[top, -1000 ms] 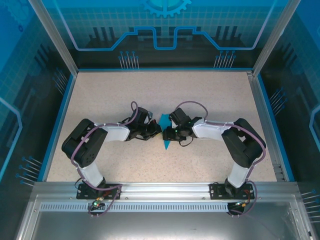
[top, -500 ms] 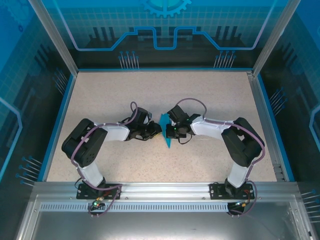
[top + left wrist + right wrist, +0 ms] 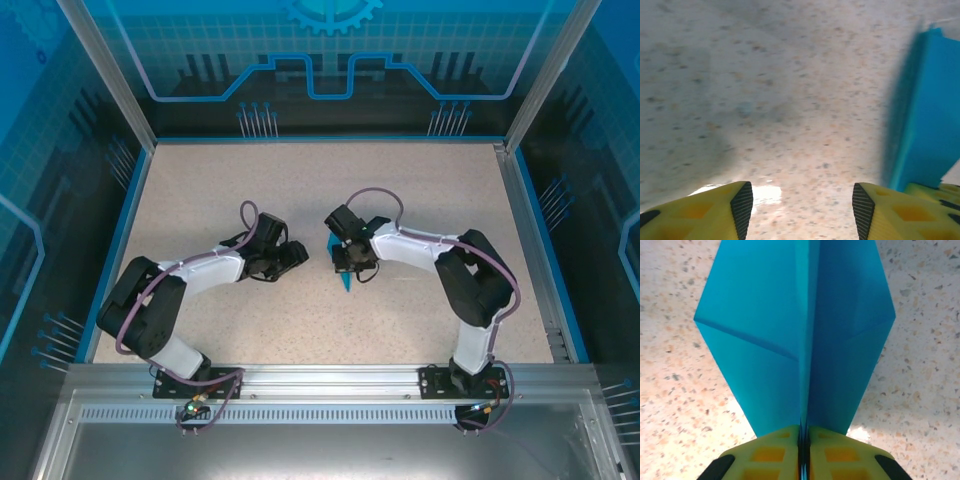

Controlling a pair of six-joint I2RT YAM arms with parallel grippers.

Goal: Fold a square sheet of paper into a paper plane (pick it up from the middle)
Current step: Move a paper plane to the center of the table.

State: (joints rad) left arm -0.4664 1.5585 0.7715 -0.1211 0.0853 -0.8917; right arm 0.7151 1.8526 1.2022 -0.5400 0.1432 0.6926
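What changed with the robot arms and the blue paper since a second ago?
The left gripper opened, let go of the folded paper and pulled back to its left. The right gripper closed on the folded paper and nudged it slightly rightward. The paper is still near the middle of the table.

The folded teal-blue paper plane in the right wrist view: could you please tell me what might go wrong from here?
1. The right gripper pinches the teal-blue paper plane just along its centre fold near one end, so the thin paper could slip or twist out.
2. The left gripper stands open beside the plane and holds nothing. With no second support, the folded halves may spring apart.
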